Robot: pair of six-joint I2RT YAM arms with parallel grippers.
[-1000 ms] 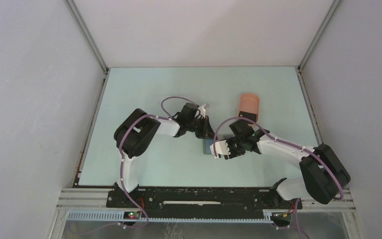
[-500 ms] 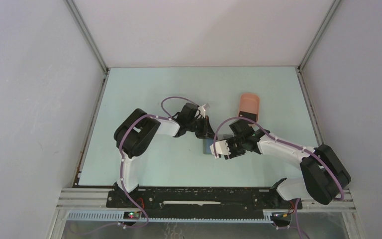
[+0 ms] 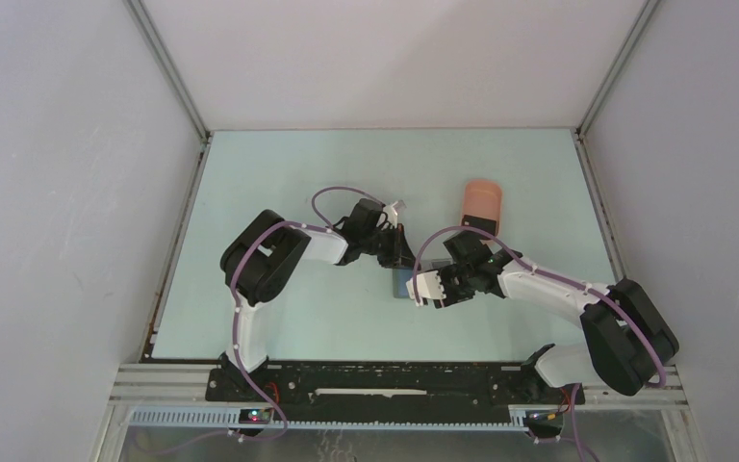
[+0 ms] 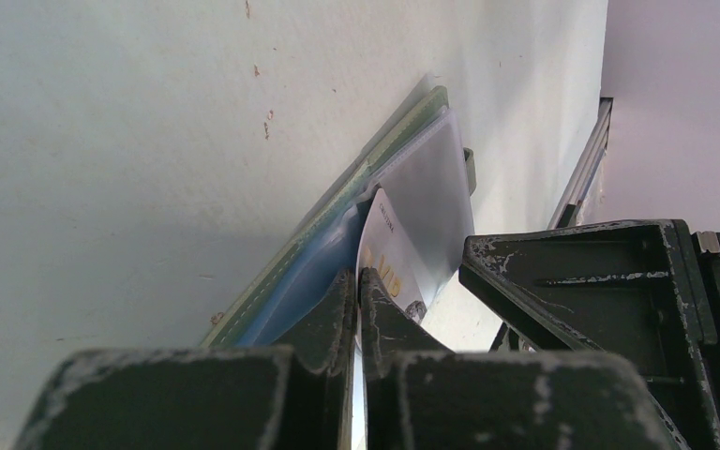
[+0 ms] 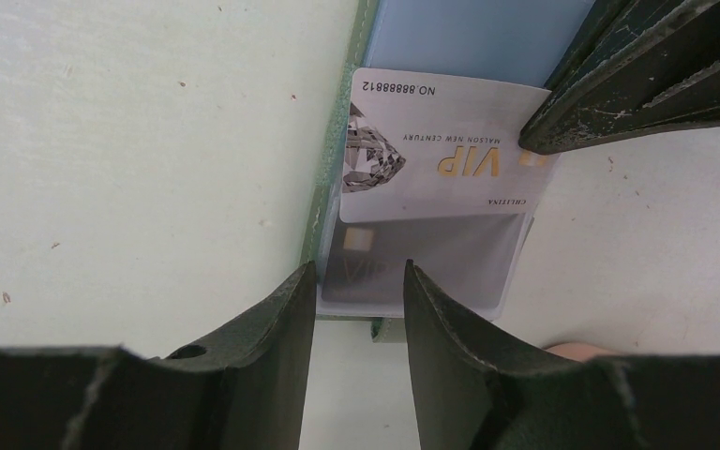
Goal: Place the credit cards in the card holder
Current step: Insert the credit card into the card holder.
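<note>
- Card holder (image 3: 399,283) lies flat on the table (image 3: 279,173) between both grippers, well apart from the pink tray (image 3: 483,199).
- Left gripper (image 4: 357,279) pinches the silver card (image 5: 431,150); the card's lower edge is under the clear pocket (image 4: 427,187).
- Right gripper (image 5: 357,281) has its fingers apart over the card holder's edge.
- Both wrist views show the card's front.

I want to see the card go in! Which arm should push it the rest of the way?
Left, probably. The left gripper pinches the silver card, whose edge sits at the card holder and its clear pocket. The right gripper is open beside the holder, holding no card.
</note>
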